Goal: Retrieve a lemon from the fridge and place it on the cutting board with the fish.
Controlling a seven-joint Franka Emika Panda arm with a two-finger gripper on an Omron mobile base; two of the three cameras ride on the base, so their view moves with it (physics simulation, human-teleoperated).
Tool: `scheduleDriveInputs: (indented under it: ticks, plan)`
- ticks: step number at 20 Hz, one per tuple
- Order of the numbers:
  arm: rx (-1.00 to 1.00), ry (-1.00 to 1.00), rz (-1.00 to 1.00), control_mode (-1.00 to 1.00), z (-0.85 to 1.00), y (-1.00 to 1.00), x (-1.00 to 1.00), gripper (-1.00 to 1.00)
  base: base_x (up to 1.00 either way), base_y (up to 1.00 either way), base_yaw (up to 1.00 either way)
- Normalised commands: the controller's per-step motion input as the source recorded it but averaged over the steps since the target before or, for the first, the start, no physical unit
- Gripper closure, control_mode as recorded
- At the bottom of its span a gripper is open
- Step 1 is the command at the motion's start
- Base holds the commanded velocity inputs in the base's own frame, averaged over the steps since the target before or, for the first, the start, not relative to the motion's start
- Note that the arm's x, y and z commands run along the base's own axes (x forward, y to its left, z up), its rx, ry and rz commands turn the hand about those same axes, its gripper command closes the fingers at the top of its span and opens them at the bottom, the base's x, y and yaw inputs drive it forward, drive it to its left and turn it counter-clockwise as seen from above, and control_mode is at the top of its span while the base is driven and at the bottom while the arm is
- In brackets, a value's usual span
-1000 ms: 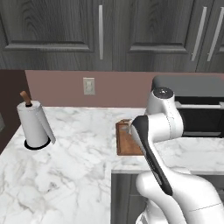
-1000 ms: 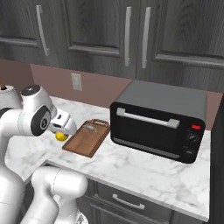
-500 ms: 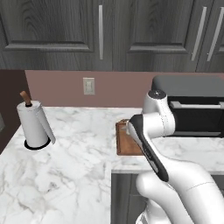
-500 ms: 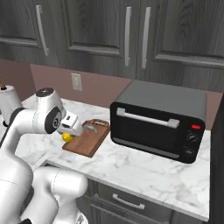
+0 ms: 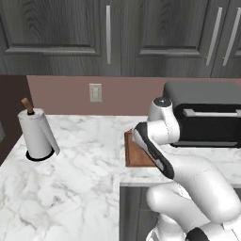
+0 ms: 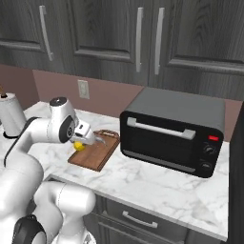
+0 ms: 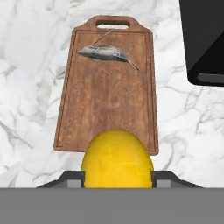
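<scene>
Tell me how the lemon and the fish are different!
The lemon is round and bright yellow; the fish is long, thin and silvery grey. The lemon is held in the gripper, above the near end of the cutting board; the fish lies flat on the board, near its handle end. In the hand view, the lemon looks much bigger because it is right at the camera. Both are over the same board.

No text, label, brand, number or sign can be read in these pictures. The black toaster oven (image 6: 172, 131) has a small red light and two round knobs on its front panel, but no marks around them are legible. The wall outlet (image 5: 95, 92) carries no writing, and the dark cabinet doors (image 6: 114, 33) are plain.
</scene>
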Motion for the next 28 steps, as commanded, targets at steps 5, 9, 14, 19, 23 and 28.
scheduleDriveInputs:
  ticks: [5, 9, 14, 19, 23, 28]
  plan:
    - [0.01, 0.00, 0.00, -1.00, -0.13, 0.00, 0.55, 1.00, 0.00, 0.00, 0.00]
    - [0.00, 0.00, 0.00, -1.00, -0.22, 0.00, 0.42, 1.00, 0.00, 0.00, 0.00]
    - [0.00, 0.00, 0.00, -1.00, -0.26, 0.00, 0.14, 1.00, 0.00, 0.00, 0.00]
    - [0.00, 0.05, 0.00, -1.00, -0.28, 0.00, 0.00, 1.00, 0.00, 0.00, 0.00]
    - [0.00, 0.04, 0.00, -1.00, -0.32, 0.00, 0.02, 1.00, 0.00, 0.00, 0.00]
    - [0.00, 0.00, 0.00, -1.00, -0.27, 0.00, 0.06, 1.00, 0.00, 0.00, 0.00]
